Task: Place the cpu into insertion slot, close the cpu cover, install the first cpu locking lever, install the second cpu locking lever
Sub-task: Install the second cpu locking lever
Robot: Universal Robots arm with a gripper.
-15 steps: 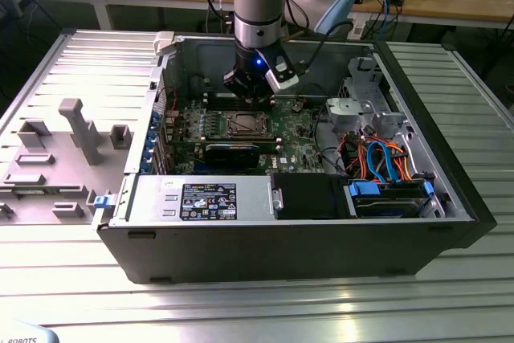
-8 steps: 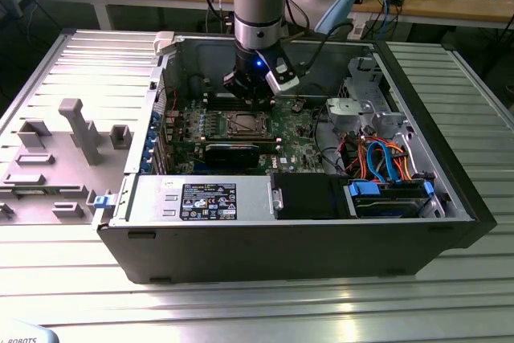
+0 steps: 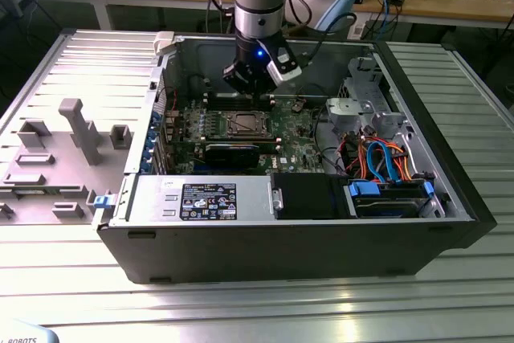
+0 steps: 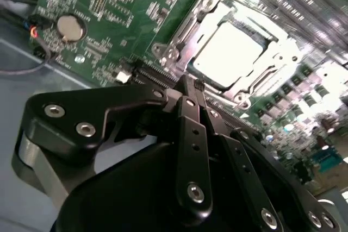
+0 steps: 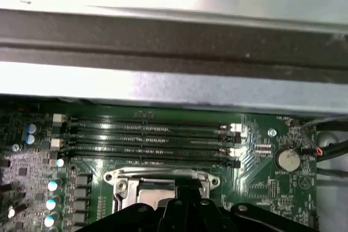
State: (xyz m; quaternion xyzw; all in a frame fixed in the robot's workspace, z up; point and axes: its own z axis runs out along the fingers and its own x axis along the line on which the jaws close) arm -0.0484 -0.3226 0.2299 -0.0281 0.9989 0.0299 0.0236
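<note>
With its black fingers pressed together and empty, the gripper [image 4: 190, 86] hovers just beside the silver-rimmed insertion slot [image 4: 231, 52] at the second wrist view's upper right, where the silver-grey cpu [image 4: 227, 47] already sits beneath the thin silver metal cpu cover [image 4: 190, 14], seemingly closed.

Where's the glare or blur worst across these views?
Second wrist view: glare washes out the cpu top and the board beyond it; the gripper is sharp up close. First wrist view: the case wall blows out white. Exterior view: evenly lit, socket area shadowed.
</note>
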